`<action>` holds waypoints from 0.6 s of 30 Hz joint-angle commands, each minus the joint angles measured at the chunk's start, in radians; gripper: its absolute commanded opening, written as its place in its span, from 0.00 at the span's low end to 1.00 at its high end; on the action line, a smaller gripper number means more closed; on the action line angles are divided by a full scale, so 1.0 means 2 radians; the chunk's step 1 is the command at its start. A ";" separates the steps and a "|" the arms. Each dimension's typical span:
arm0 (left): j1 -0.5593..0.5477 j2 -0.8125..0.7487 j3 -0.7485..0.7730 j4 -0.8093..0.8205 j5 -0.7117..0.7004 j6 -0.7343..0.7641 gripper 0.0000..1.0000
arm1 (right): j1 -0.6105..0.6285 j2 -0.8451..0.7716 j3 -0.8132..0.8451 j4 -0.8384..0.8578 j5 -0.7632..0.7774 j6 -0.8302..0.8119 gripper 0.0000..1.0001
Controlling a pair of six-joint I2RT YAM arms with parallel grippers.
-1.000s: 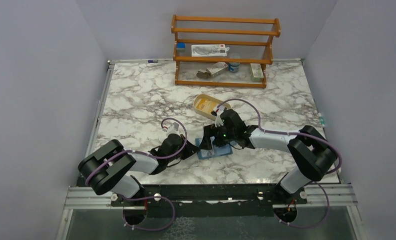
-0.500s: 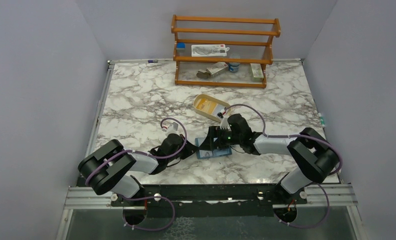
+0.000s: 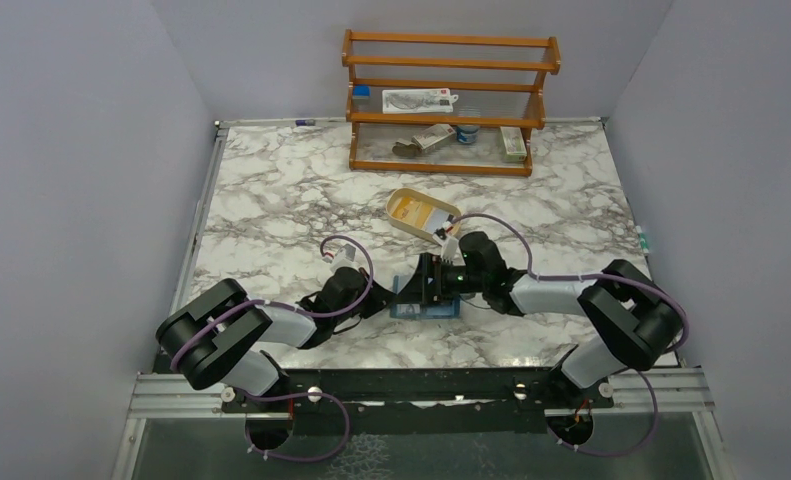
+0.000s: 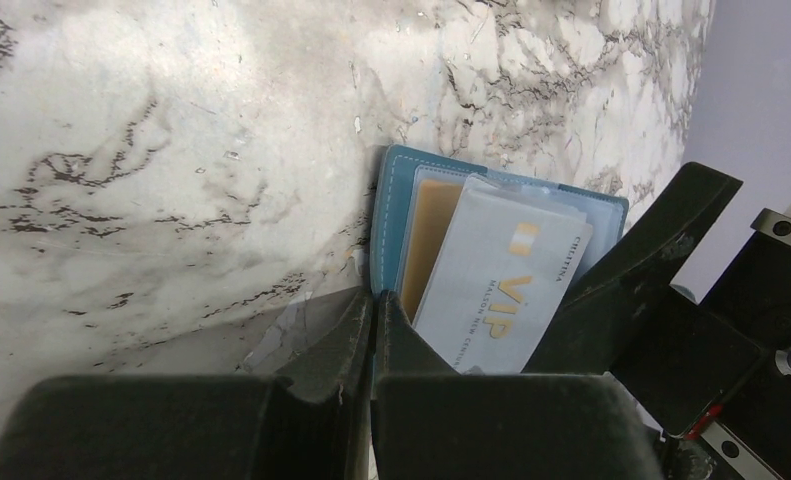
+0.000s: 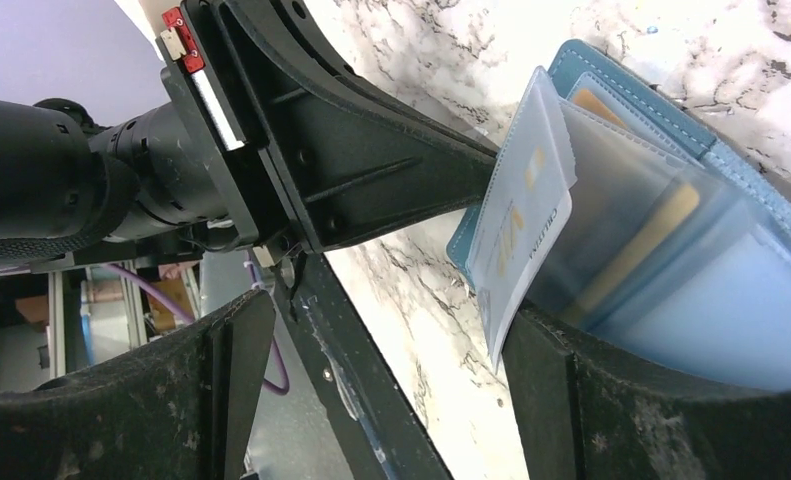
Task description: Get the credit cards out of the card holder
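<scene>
Two claws meet at the card holder [image 3: 423, 298] near the counter's [image 3: 271, 190] front edge. Left claw [image 4: 369, 330], pressed together, pins its near edge. A pale VIP card [image 4: 501, 285] juts from a sleeve, long axis slanting from that claw toward the far right. Right claw [image 5: 391, 400] stands spread around the card's edge (not gripping); best close squarely on the free corner and pull along that axis.

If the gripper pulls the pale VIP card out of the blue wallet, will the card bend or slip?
The VIP card looks thin, flat and straight-edged, so probably stiff but slightly springy. Its glossy face may be slippery for the right gripper, which stands open around it. It sits in clear sleeves of the card holder, so these floppy sleeves might drag along.
</scene>
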 commanded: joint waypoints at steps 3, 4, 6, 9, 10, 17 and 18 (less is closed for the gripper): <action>-0.001 -0.002 0.000 -0.007 -0.015 0.003 0.00 | 0.008 0.033 -0.009 0.081 -0.032 0.026 0.85; -0.001 -0.003 -0.001 -0.007 -0.015 0.003 0.00 | 0.008 0.039 -0.008 0.084 -0.030 0.026 0.85; -0.001 -0.005 -0.003 -0.007 -0.016 0.002 0.00 | 0.008 0.051 -0.005 0.086 -0.028 0.023 0.86; -0.001 -0.007 -0.004 -0.007 -0.017 0.001 0.00 | 0.009 0.066 0.001 0.083 -0.024 0.017 0.88; -0.001 -0.008 -0.004 -0.007 -0.017 0.001 0.00 | 0.008 0.071 0.003 0.082 -0.023 0.015 0.89; -0.001 -0.009 -0.004 -0.007 -0.018 0.000 0.00 | 0.008 0.104 0.016 0.086 -0.028 0.016 0.89; -0.001 -0.009 -0.004 -0.007 -0.018 0.000 0.00 | 0.008 0.107 0.018 0.086 -0.032 0.016 0.89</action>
